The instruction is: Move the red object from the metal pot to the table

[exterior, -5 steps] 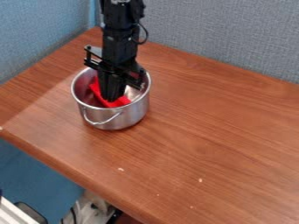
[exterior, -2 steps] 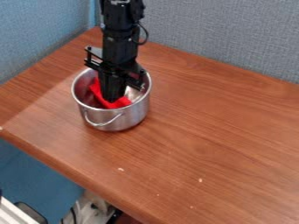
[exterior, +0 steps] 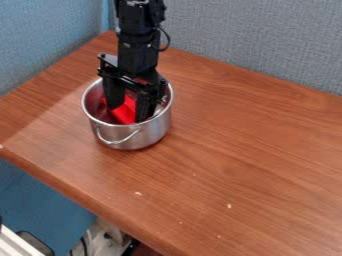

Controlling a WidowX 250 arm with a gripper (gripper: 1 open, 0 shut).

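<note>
On the reddish-brown wood-grain table (exterior: 227, 140) stands the shiny round metal pot (exterior: 130, 125), its thin bail handle hanging in front, with the bright red object (exterior: 123, 112) inside beneath the black gripper (exterior: 131, 98), jaws spread wide.

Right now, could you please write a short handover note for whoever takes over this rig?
Gripper: the black gripper points straight down into the round shiny steel pot; its jaws stand open and hold nothing.
Things: the small bright red plastic piece lies inside the pot, between the fingers. The pot stands near the far left corner of the reddish-brown wooden table.
Done: the gripper is lowered into the pot over the red piece.
Left: close on the red piece, lift it clear of the pot's rim, set it down on the bare table beside the pot, release.
</note>
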